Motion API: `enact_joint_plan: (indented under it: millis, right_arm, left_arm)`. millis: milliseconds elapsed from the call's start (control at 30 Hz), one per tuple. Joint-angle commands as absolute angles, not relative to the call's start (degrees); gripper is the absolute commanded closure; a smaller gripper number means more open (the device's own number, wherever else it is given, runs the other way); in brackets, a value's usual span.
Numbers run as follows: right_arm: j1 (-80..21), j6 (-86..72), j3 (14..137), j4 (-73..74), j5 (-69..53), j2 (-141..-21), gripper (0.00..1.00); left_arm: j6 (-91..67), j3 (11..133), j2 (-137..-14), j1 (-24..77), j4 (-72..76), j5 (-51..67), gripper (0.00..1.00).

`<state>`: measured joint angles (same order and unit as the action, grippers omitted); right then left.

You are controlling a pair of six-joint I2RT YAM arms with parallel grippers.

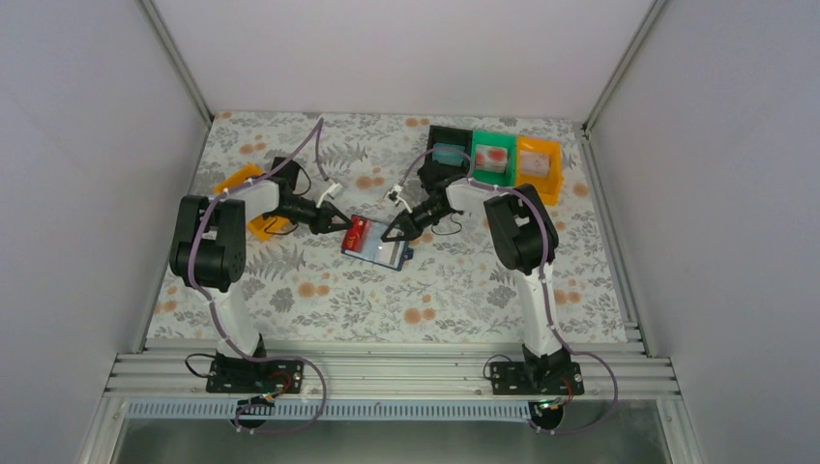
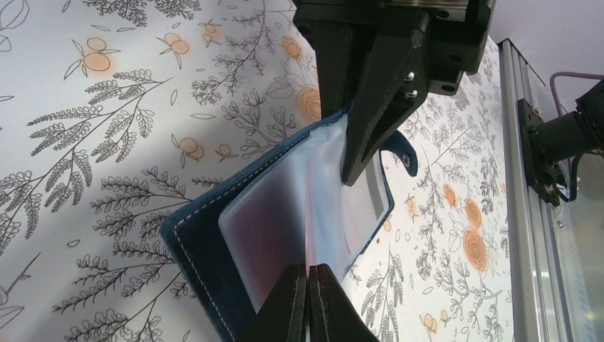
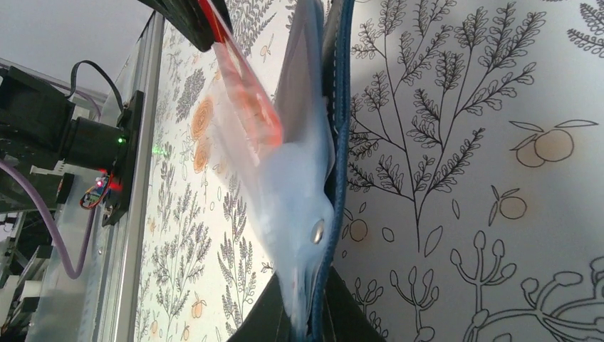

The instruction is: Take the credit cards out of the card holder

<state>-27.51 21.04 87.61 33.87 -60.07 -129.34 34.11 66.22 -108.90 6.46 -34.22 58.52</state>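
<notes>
Two grippers clamped: your left gripper (image 2: pixel 308 281) pinches the red card (image 3: pixel 246 100) by its edge, and your right gripper (image 3: pixel 311 320) holds the open wallet (image 1: pixel 379 244) mid-table (image 1: pixel 464 290). Risk: the clear sleeve (image 2: pixel 285 214) looks caught with the card, so pulling may drag the wallet free.

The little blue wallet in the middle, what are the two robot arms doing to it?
The card holder is open in the middle of the table. The right gripper is clamped on one end, holding it. The left gripper is shut on the red card at the other end. That card is not out of its clear pocket yet.
</notes>
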Motion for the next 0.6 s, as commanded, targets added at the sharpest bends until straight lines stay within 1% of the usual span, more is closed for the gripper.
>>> enact_joint_plan:
  millis: [0, 67, 133, 167, 300, 333, 400, 500, 567]
  right_arm:
    - [-26.8, 22.5, 88.1, 34.5, -56.9, -127.9, 0.96]
    - [-26.6, 22.3, 88.2, 34.4, -56.0, -128.1, 0.95]
    - [-26.5, 21.3, 88.2, 33.9, -54.9, -128.2, 0.89]
    - [-26.5, 20.7, 88.2, 33.5, -54.3, -128.0, 0.84]
    - [-25.8, 17.5, 88.7, 31.3, -50.6, -126.6, 0.55]
    - [-25.6, 16.4, 89.0, 30.8, -49.1, -126.1, 0.5]
    - [-24.9, 14.8, 90.2, 30.6, -46.2, -125.3, 0.42]
    - [-24.0, 12.3, 91.7, 29.9, -41.0, -123.1, 0.34]
    - [-23.8, 10.8, 92.2, 29.1, -38.3, -121.0, 0.24]
  left_arm:
    - [38.4, 67.0, -106.7, 5.6, -36.0, 58.2, 0.98]
    - [38.6, 67.1, -106.7, 4.9, -36.5, 58.3, 0.98]
    - [38.3, 67.3, -106.4, 4.0, -36.8, 58.3, 0.98]
    - [38.0, 67.5, -106.2, 3.5, -36.8, 58.4, 0.98]
    - [36.6, 68.7, -105.2, 2.7, -37.7, 59.5, 0.98]
    - [36.1, 69.0, -104.8, 2.6, -37.9, 59.7, 0.98]
    - [34.9, 69.3, -104.1, 2.6, -37.7, 59.9, 0.98]
    - [31.7, 70.0, -103.0, 2.3, -37.1, 60.4, 0.98]
    - [30.1, 71.1, -102.4, 2.1, -37.4, 61.6, 0.98]
